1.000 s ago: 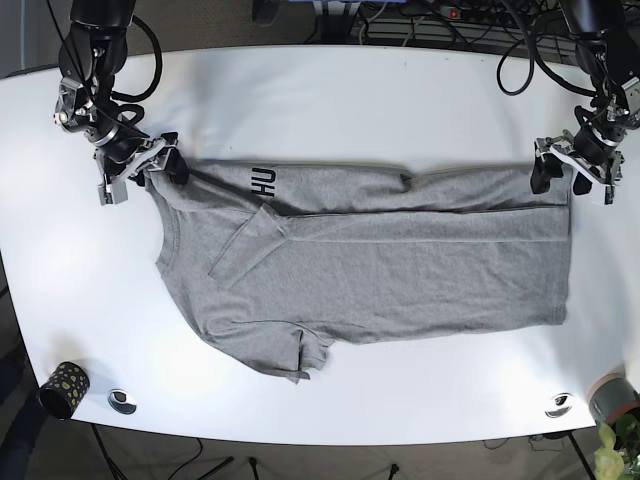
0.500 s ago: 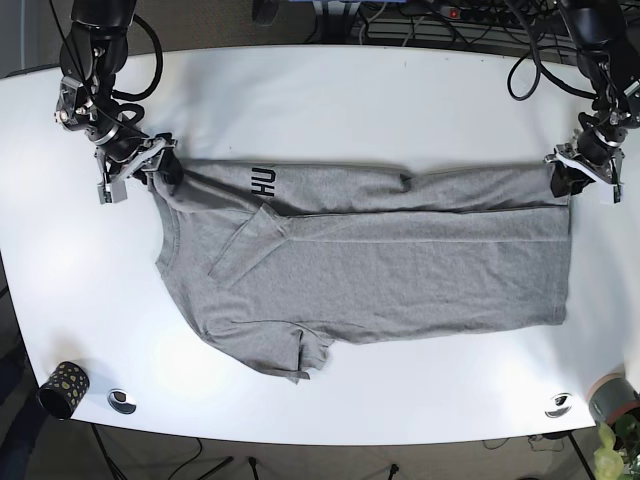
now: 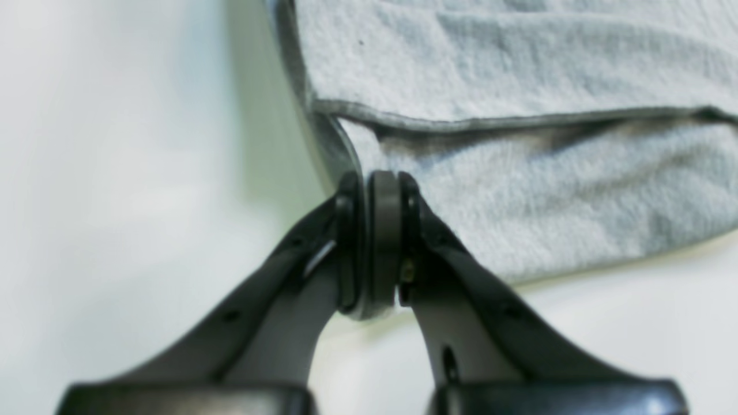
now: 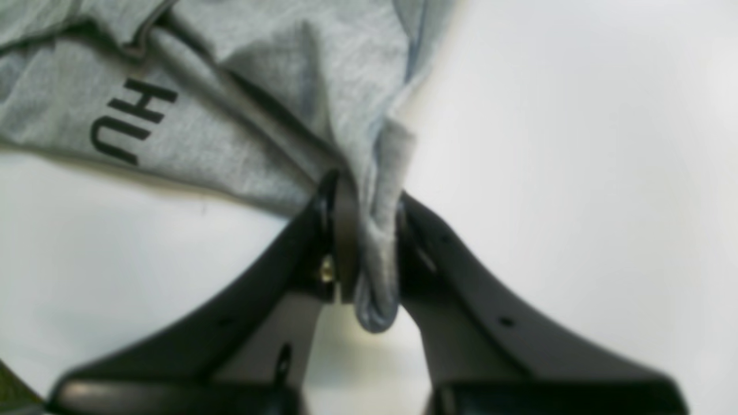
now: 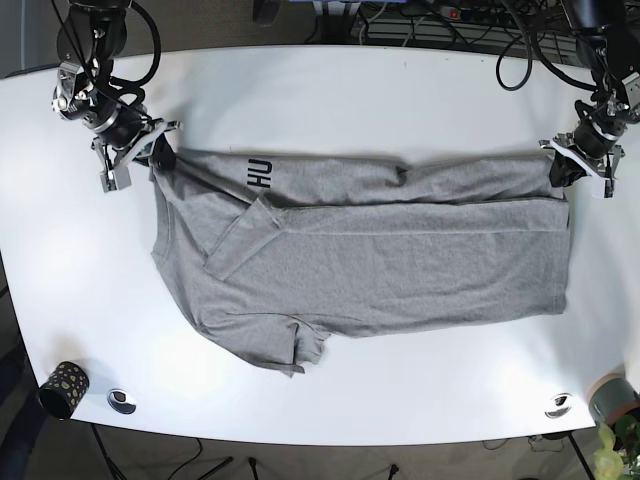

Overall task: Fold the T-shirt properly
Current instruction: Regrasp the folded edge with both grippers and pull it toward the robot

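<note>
Shirt (image 5: 360, 250) lies spread across the white desk (image 5: 330, 100), cables along its far edge. Left end effector (image 5: 562, 172) and right end effector (image 5: 155, 155) each pinch a corner.

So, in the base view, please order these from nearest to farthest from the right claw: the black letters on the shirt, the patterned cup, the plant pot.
From the right claw, shut on the T-shirt:
1. Black letters, just beside it on the folded edge.
2. Patterned cup, near table edge, same side.
3. Plant pot, opposite near corner.
</note>
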